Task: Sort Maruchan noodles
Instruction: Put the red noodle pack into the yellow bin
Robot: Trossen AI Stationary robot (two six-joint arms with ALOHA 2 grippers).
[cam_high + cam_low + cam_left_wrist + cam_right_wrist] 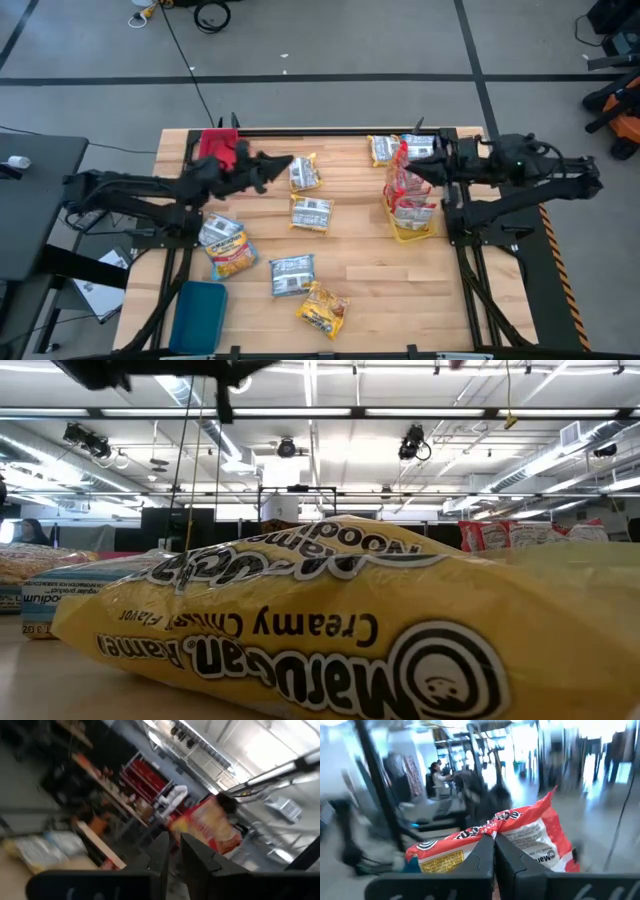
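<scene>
The right tool pinches a red packet above the yellow tray. The left tool is slightly open, empty, beside the red tray. Sorting is partial: several packets lie loose on the table.

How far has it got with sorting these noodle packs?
Partly done. Several red packets already sit in the yellow tray at the table's right. The right end effector holds a red Maruchan packet above it. Still loose: about seven packets mid-table, such as the yellow one. The blue tray looks empty.
</scene>
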